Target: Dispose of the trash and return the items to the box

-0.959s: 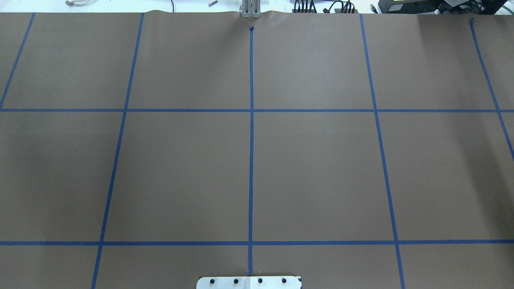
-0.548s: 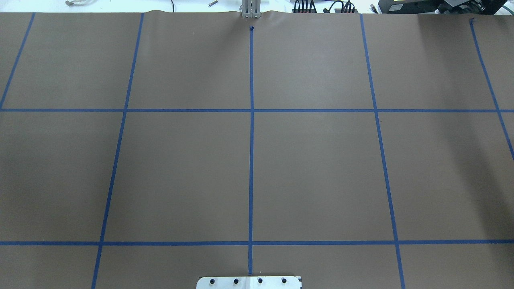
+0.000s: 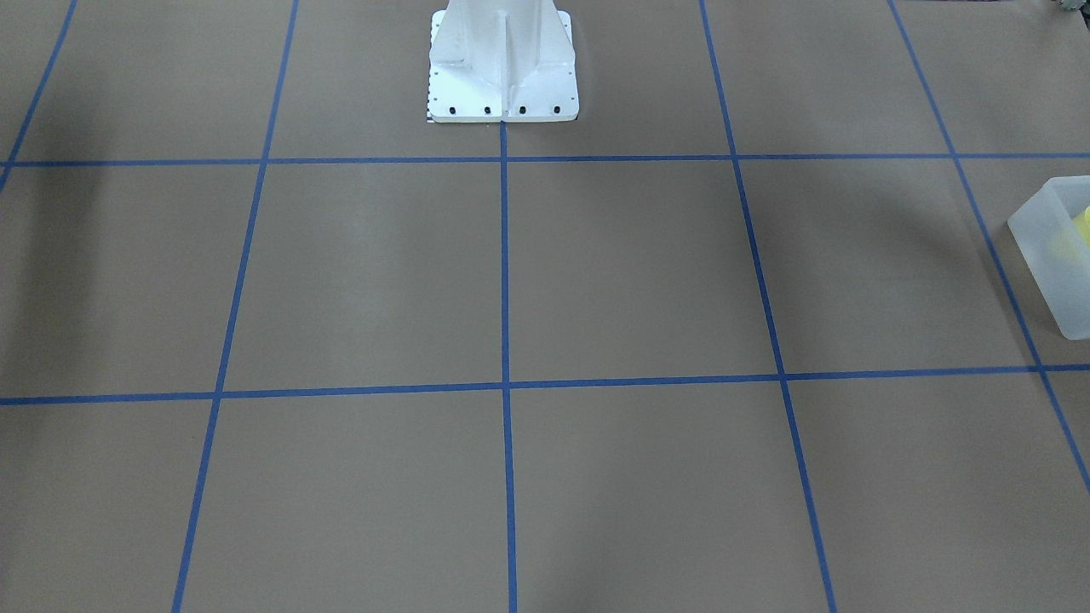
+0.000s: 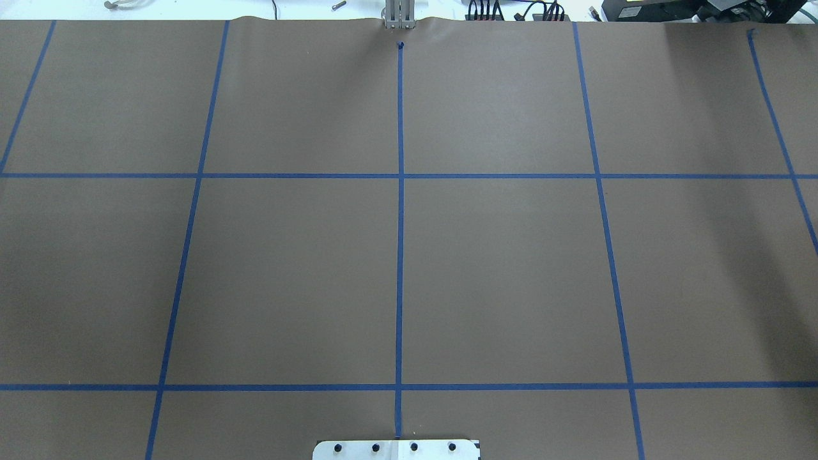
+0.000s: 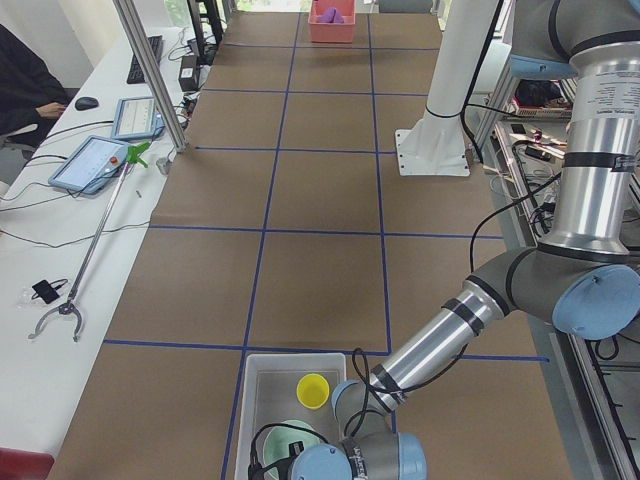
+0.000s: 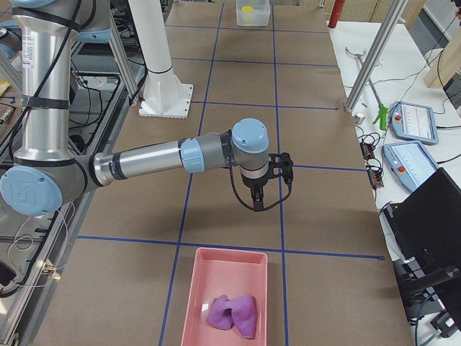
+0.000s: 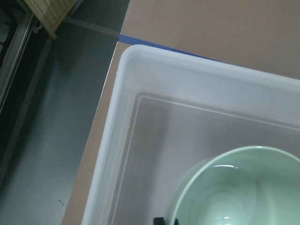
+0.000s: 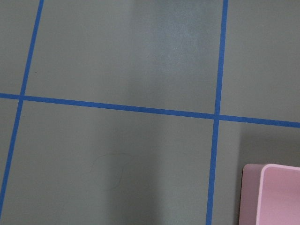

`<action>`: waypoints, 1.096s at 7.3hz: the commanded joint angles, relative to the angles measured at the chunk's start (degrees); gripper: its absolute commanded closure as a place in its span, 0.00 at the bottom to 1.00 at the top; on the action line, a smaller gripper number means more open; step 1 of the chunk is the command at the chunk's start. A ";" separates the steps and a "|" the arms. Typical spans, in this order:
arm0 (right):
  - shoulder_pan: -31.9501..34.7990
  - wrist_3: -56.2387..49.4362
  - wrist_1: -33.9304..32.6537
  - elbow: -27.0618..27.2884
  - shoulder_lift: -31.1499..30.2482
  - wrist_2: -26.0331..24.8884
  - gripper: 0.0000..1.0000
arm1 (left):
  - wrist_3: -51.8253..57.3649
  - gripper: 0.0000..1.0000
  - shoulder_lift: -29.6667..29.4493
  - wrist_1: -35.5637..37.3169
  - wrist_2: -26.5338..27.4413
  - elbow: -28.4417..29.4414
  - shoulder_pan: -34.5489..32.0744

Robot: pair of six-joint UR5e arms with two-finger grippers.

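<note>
The frosted white box (image 5: 262,400) stands at the table's left end; it also shows in the front view (image 3: 1041,255) and far off in the exterior right view (image 6: 253,14). The yellow cup (image 5: 313,390) stands upright inside it. The mint-green bowl (image 7: 234,192) hangs over the box's floor. My left gripper (image 5: 283,462) holds the bowl; only a dark fingertip (image 7: 166,220) shows at the bowl's rim, where the gripper is closed. My right gripper (image 6: 263,189) hovers over bare table beyond the pink tray; I cannot tell its state.
A pink tray (image 6: 198,303) with crumpled purple trash (image 6: 232,314) lies at the table's right end; its corner shows in the right wrist view (image 8: 281,197). The white pedestal (image 3: 502,64) stands at the robot's side. Tablets and a grabber tool lie beyond the table's far edge.
</note>
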 commanded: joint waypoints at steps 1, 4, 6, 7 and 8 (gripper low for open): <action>-0.10 0.00 0.00 0.01 -0.01 -0.32 0.00 | -5.18 0.32 -0.12 -2.58 -0.14 0.14 0.06; -0.27 0.00 0.00 -0.08 0.16 -0.32 0.00 | -5.82 0.01 -0.20 -8.38 -0.14 -0.21 0.15; -0.36 0.00 0.00 -0.08 0.25 -0.59 0.00 | -5.65 0.01 -0.20 -9.73 0.03 -6.41 0.41; -1.14 0.00 0.00 -0.08 0.16 -0.59 0.00 | -5.13 0.01 -0.29 -9.20 0.29 -10.63 2.59; -1.15 -0.17 0.09 -0.60 -0.10 -0.76 0.00 | -4.95 0.01 -0.29 -9.11 0.29 -13.98 4.18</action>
